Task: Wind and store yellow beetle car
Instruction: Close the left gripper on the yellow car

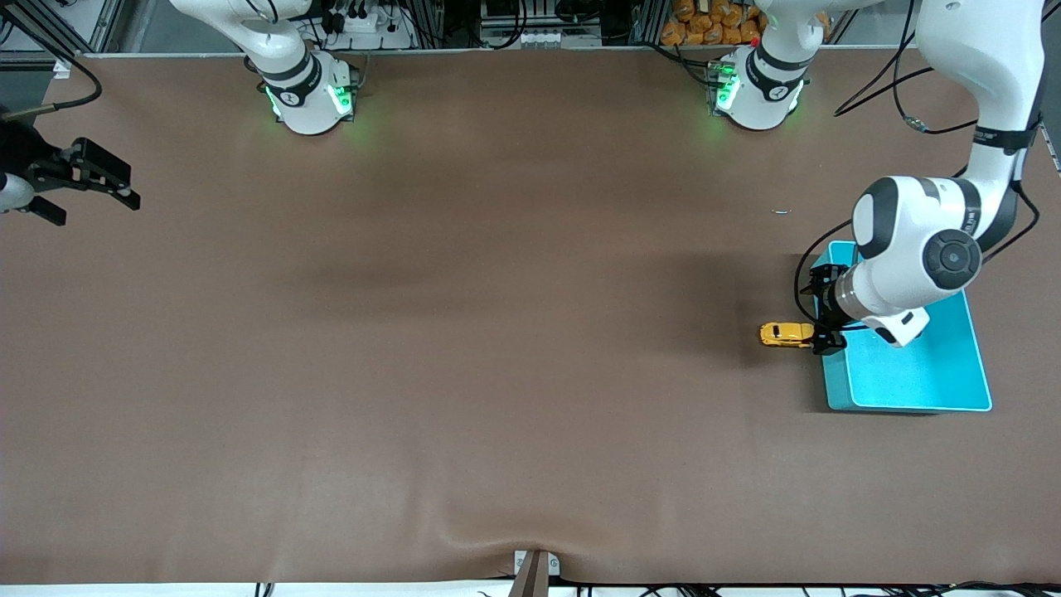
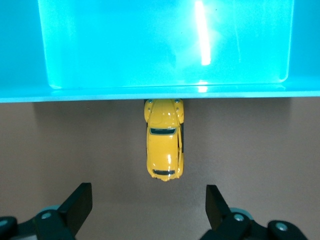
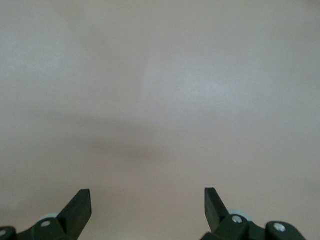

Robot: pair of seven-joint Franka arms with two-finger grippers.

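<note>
The yellow beetle car (image 2: 165,145) sits on the table, touching the blue bin (image 1: 920,373). The left gripper (image 1: 822,308) hangs spread wide over it; the right gripper (image 1: 83,186) waits, open too. The car looks small, hard and probably slippery, so pinch its flat sides.

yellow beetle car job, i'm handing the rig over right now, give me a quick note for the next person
Left gripper: open, holding nothing, raised at the turquoise bin's edge, its fingers still above the car without touching it.
Right gripper: open, empty, waiting over the right arm's end of the table.
Yellow beetle car: on the table, outside the bin, one end against the bin's wall.
Done: left arm lined up on the car.
Left: grasp the car, wind it, put it in the bin, which shows nothing inside.
</note>
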